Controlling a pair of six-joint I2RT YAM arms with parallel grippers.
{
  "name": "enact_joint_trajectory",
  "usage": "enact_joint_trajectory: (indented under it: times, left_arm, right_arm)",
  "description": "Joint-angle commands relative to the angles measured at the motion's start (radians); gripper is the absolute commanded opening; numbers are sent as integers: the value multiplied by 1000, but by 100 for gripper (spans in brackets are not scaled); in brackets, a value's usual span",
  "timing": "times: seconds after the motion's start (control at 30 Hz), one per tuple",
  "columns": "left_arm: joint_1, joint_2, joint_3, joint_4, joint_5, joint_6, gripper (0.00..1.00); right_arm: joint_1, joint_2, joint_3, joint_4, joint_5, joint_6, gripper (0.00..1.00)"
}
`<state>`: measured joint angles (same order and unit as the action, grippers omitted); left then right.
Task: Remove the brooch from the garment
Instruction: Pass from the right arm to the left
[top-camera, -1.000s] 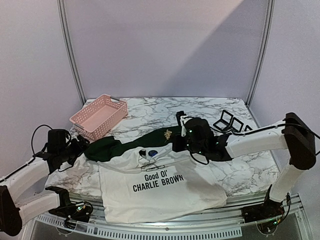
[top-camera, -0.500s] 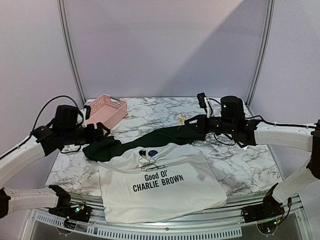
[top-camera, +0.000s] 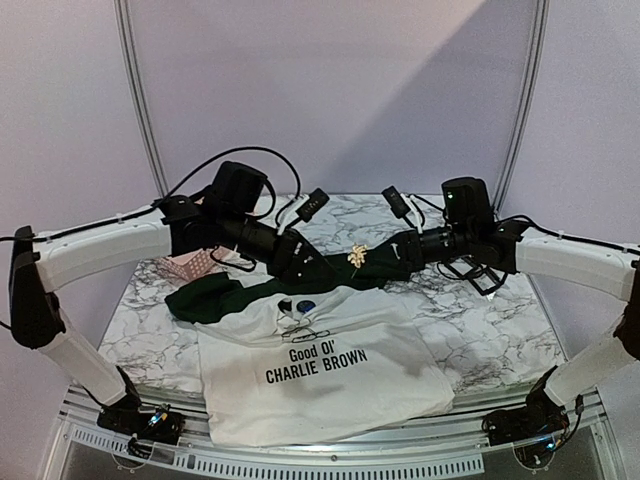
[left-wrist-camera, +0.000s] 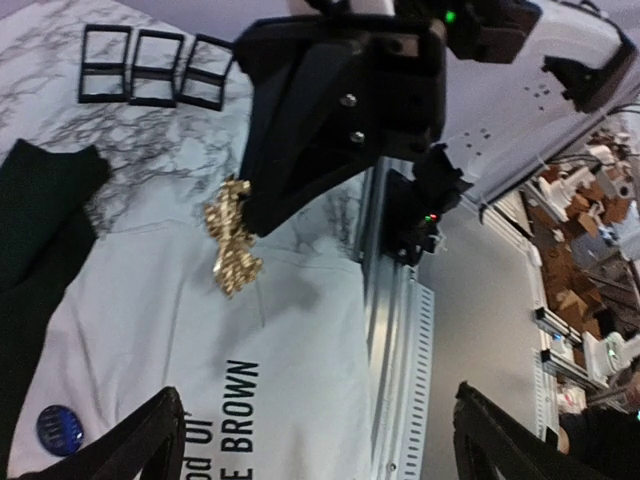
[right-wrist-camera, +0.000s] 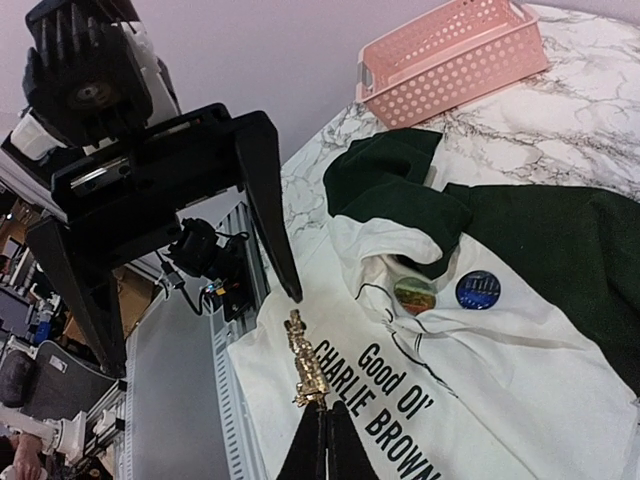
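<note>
**A:** Where is the brooch (right-wrist-camera: 305, 362) just now?

**B:** Pinched at the very tip of the right jaws. They are closed tight on one end of it, and the rest of the gold piece sticks out straight ahead of them, up in the air.

**A:** And the left jaws?

**B:** Spread wide, with nothing between them. They face the right jaws almost tip to tip. From the left wrist the brooch (left-wrist-camera: 230, 248) hangs out in front of the gap. From the right wrist, one of the left fingers (right-wrist-camera: 268, 190) ends just above and beside the brooch without touching it.

**A:** The garment?

**B:** The garment (top-camera: 320, 370) lies spread on the table (top-camera: 480, 330) beneath both pairs of jaws, with its black lettering on the side toward the arm bases. A dark green sleeve (top-camera: 215, 298) lies under the left jaws. The brooch (top-camera: 357, 256) looks lifted clear of the cloth. Whether a thread or pin joins them I cannot tell.

**A:** Anything else on the cloth?

**B:** Two round badges near the collar, below and ahead of the right jaws: a blue badge (right-wrist-camera: 478, 289) and, just beside it, a greenish badge (right-wrist-camera: 414, 294).

**A:** And beyond that?

**B:** A pink basket (right-wrist-camera: 455, 55) stands on the table, far ahead of the right jaws and past the sleeve. Three black square frames (left-wrist-camera: 150, 65) lie in a row on the marble, beyond the right jaws as the left wrist sees it.
</note>
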<state>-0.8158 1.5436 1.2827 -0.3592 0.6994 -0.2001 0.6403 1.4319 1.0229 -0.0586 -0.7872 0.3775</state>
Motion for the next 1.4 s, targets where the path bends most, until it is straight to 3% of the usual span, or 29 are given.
enact_joint_trajectory:
  times: [0.0,0.13,0.33,0.43,0.8,1.37]
  left_arm:
    - [-18,40,-11,125,241,5,91]
    - [-19,49,-37,149,253,-14,86]
    - [-21,82,-55,163,195,-43,63]
    - [-22,102,-44,152,177,-48,57]
    - [-22,107,-49,179,173,-74,52]
    - [-22,122,-48,179,180,-84,21]
  right_arm:
    - [30,-16,38,-119,-39,-27,0]
    - [40,-22,47,-134,-32,-32,0]
    - [69,-7,73,-171,-32,-39,0]
    - [73,-2,75,-175,-32,-42,0]
    - [80,2,70,-178,-26,-40,0]
    - [96,40,79,-178,-20,-44,0]
